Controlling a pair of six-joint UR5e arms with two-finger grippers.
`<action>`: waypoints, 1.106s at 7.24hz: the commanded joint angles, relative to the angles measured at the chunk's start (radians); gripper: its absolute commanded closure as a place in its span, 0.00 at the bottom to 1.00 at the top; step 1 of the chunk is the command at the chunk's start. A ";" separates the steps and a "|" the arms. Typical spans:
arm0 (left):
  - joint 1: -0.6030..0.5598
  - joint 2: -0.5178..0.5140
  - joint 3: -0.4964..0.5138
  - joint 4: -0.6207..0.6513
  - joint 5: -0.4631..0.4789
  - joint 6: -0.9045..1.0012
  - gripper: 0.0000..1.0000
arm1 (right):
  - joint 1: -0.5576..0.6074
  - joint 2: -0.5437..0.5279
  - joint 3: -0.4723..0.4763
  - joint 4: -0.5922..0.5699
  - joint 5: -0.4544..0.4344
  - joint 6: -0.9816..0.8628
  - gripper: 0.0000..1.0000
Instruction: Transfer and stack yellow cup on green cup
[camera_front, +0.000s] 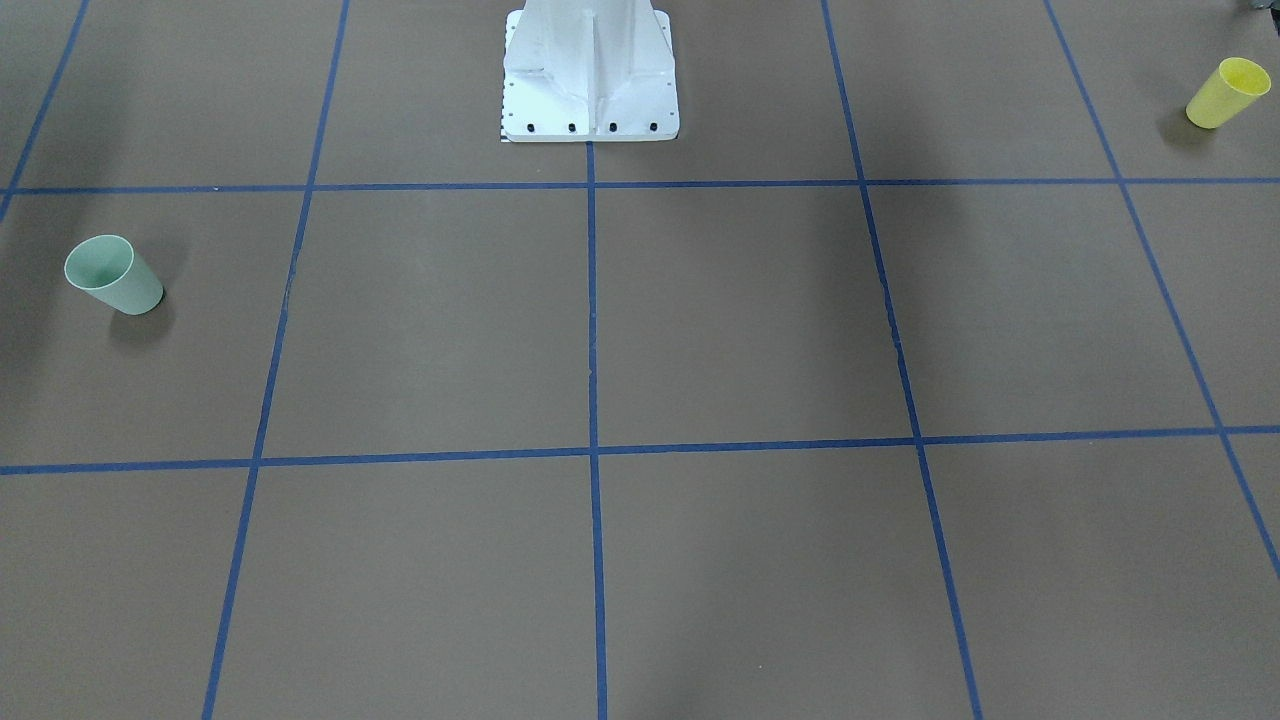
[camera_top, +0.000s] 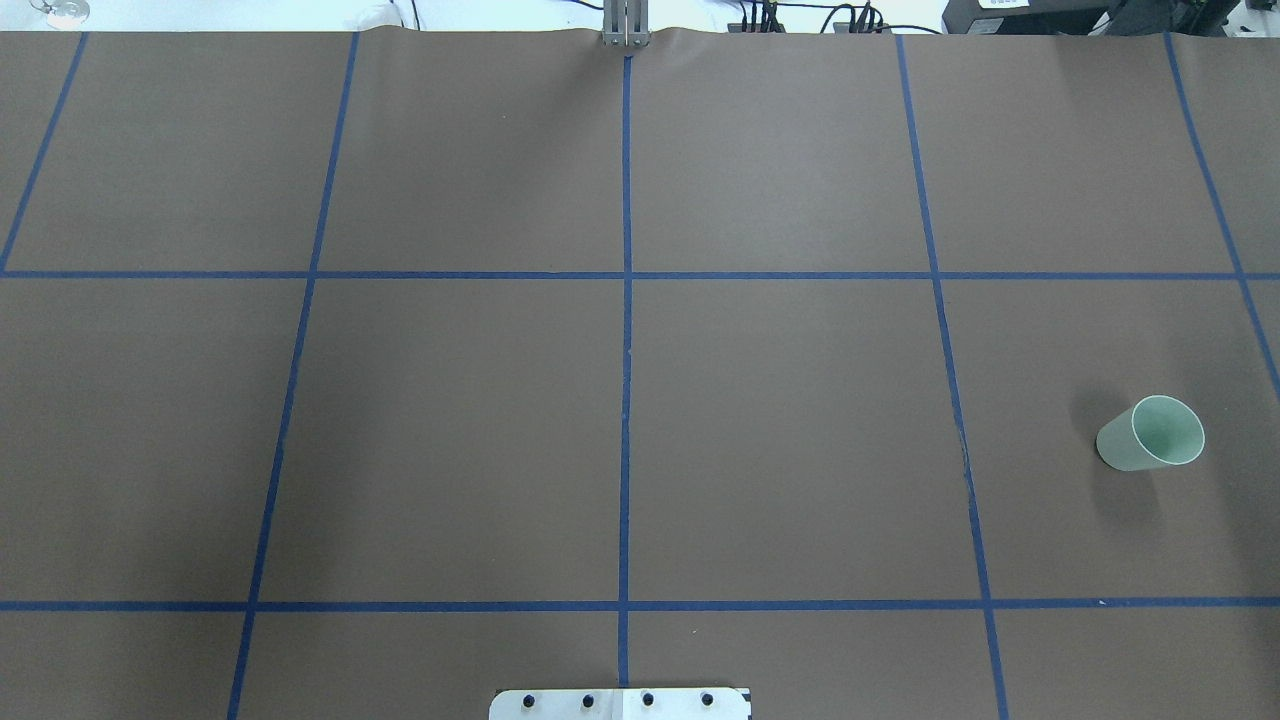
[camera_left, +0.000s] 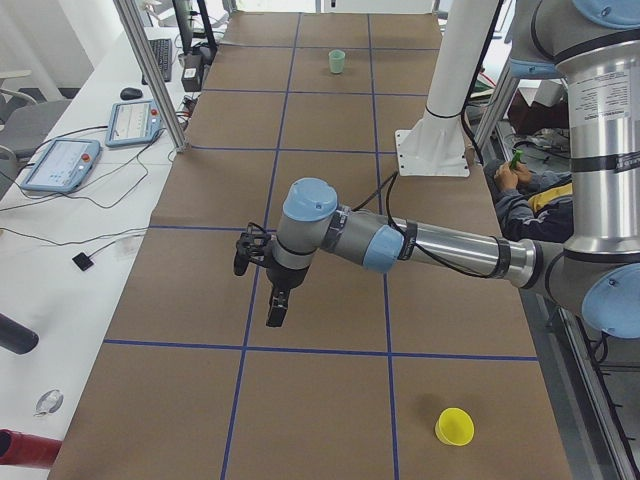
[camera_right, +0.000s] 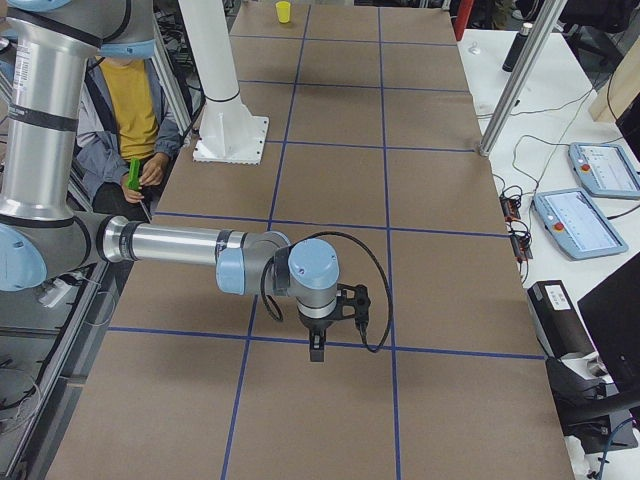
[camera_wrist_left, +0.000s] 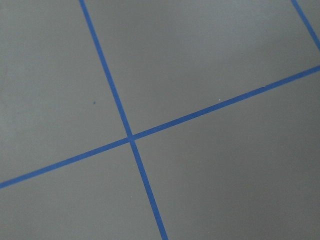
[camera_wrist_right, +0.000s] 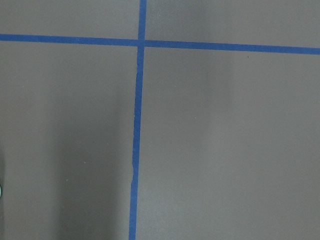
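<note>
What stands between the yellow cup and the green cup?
Nothing visible does. Only bare taped table lies between the yellow cup and the green cup; the white post stands clear of that path.

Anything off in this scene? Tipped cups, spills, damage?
Nothing stands out. The yellow cup and the green cup both stand upright, mouths up, at opposite ends of the table. No spill or damage shows.
</note>
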 joint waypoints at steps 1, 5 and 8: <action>0.033 0.000 -0.044 -0.007 0.150 -0.225 0.00 | 0.000 -0.001 -0.010 0.000 0.000 0.001 0.00; 0.318 0.000 -0.050 0.048 0.558 -0.715 0.00 | -0.002 -0.001 -0.039 0.000 0.008 0.001 0.00; 0.444 0.000 -0.050 0.336 0.747 -0.982 0.00 | -0.002 -0.001 -0.067 0.000 0.052 0.002 0.00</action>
